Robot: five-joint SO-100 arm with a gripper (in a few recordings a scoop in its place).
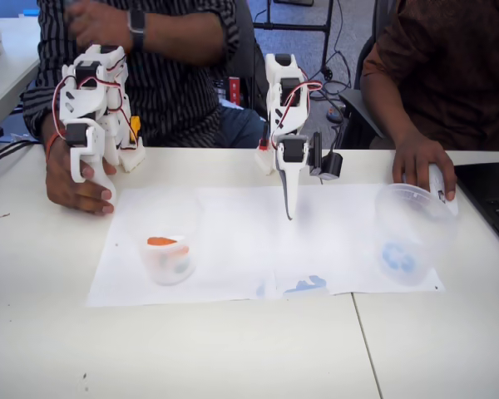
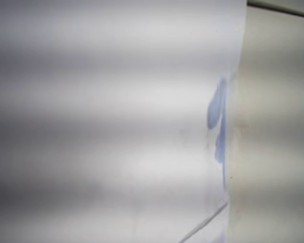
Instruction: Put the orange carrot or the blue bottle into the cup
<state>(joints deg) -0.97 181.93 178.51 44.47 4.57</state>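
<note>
Centrally in the fixed view, the white arm's tool [image 1: 290,212] hangs point-down over the white paper sheets [image 1: 233,216], its slim fingers drawn together into one narrow blade with nothing between them. Left of it, well apart, stands the cup [image 1: 168,249], a clear, faintly frosted plastic tumbler; the orange carrot [image 1: 161,242] lies inside it, a short tapered bright shape above a pale teal blotch at the base. On the right, a second clear cup [image 1: 409,234] with a blue mark at its bottom sits near the paper's right edge, just below a person's hand [image 1: 422,166] resting on the counter [image 1: 233,349]. Between the two cups the paper is flat and open, marked only by a small blue smudge [image 1: 308,285] near its front edge. Smooth pale counter runs wide in front of the sheets. From the wrist view, the paper [image 2: 106,121] appears as blurred, banded white, its straight edge meeting the duller counter [image 2: 273,126], with the blue smudge [image 2: 217,109] right at that border.
</note>
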